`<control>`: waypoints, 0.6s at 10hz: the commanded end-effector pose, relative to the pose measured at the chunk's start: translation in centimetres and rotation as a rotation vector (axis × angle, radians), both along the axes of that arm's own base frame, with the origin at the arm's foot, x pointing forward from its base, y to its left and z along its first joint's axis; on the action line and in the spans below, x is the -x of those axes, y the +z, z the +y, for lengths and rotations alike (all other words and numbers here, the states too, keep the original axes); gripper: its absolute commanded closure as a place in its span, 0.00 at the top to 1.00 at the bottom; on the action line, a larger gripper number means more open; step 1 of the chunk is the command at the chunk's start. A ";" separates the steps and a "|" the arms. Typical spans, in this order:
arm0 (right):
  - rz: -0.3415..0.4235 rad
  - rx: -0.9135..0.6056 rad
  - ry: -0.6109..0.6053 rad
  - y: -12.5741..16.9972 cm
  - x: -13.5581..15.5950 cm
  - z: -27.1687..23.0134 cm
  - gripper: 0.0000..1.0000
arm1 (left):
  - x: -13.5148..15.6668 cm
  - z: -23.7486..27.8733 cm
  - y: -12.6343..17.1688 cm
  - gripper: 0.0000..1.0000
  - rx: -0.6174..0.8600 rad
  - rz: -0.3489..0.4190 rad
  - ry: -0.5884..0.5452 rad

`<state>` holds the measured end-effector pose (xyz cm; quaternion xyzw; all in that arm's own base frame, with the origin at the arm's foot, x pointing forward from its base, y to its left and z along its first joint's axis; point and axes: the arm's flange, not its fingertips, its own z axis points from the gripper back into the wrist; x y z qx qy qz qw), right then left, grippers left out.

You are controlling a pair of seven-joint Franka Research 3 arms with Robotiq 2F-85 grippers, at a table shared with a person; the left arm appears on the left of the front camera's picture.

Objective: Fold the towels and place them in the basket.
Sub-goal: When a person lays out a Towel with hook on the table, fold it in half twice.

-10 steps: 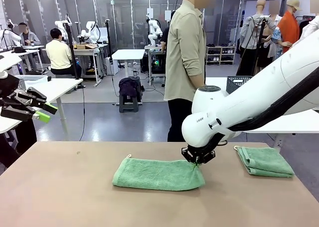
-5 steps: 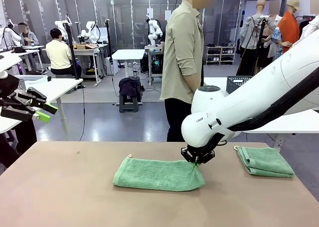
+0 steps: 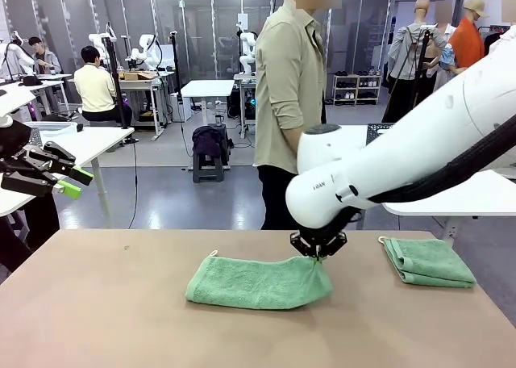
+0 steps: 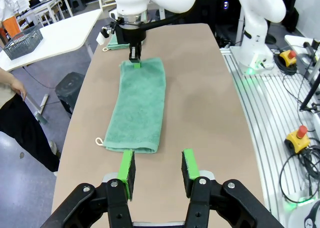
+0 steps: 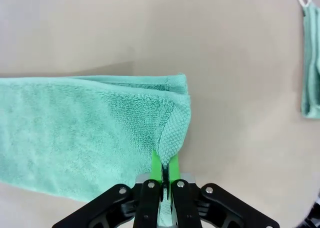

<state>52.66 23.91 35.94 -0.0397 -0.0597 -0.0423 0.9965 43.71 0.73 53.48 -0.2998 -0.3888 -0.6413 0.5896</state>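
The right tool (image 3: pixel 319 255) pinched 1 towel (image 3: pixel 256 282) by its short edge (lifted slightly) on the table (image 3: pixel 105 311); the left tool (image 4: pixel 158 174) hung apart.

I see the brown tabletop (image 3: pixel 105 311) as my landmark. Just behind its far edge stands a person in a beige shirt (image 3: pixel 289 85). Further behind, a dark bag lies on a small stool (image 3: pixel 208 146), with a white table (image 3: pixel 206 88) beyond it.
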 end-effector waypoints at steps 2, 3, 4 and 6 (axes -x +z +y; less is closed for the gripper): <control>0.084 0.124 -0.071 2.3 -1.5 5.8 0.06 | 0.0 -0.1 0.1 0.50 0.011 -0.010 0.001; 0.087 0.151 -0.078 2.8 -1.9 7.5 0.06 | 0.0 -0.1 0.1 0.50 0.011 -0.010 0.001; 0.086 0.189 -0.069 3.1 -2.9 9.5 0.06 | 0.0 -0.1 0.1 0.50 0.011 -0.010 0.001; 0.103 0.199 -0.094 2.7 -5.2 13.0 0.06 | 0.0 -0.1 0.1 0.50 0.011 -0.010 0.001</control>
